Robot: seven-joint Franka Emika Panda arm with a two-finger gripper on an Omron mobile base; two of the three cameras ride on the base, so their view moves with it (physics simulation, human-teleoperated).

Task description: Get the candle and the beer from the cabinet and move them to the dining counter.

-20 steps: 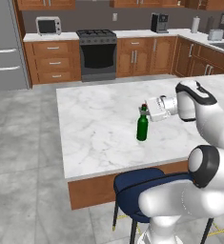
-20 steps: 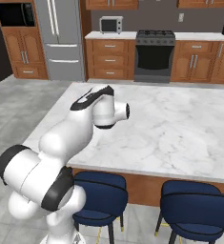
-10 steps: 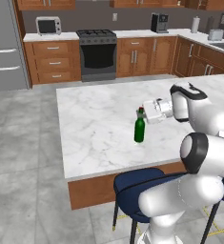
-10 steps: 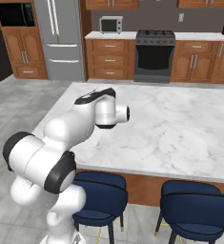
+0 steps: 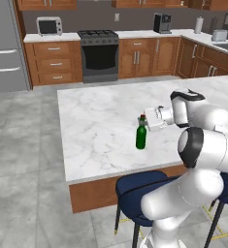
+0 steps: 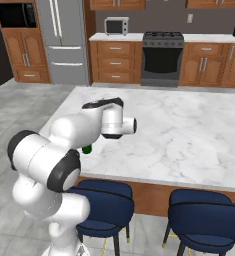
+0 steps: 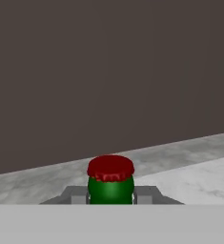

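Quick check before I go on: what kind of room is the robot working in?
A home kitchen, rendered: a black range set among wooden base cabinets, a steel fridge, and a marble dining counter with navy stools.

White arm folded, end effector (image 5: 147, 119) level, jaws clamped tight.

The beer (image 5: 141, 137) is held upright above the dining counter (image 5: 96, 126), near its front edge.

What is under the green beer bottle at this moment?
The beer is held upright above the white marble dining counter, with the hand shut on its neck. Under its base only marble is visible.
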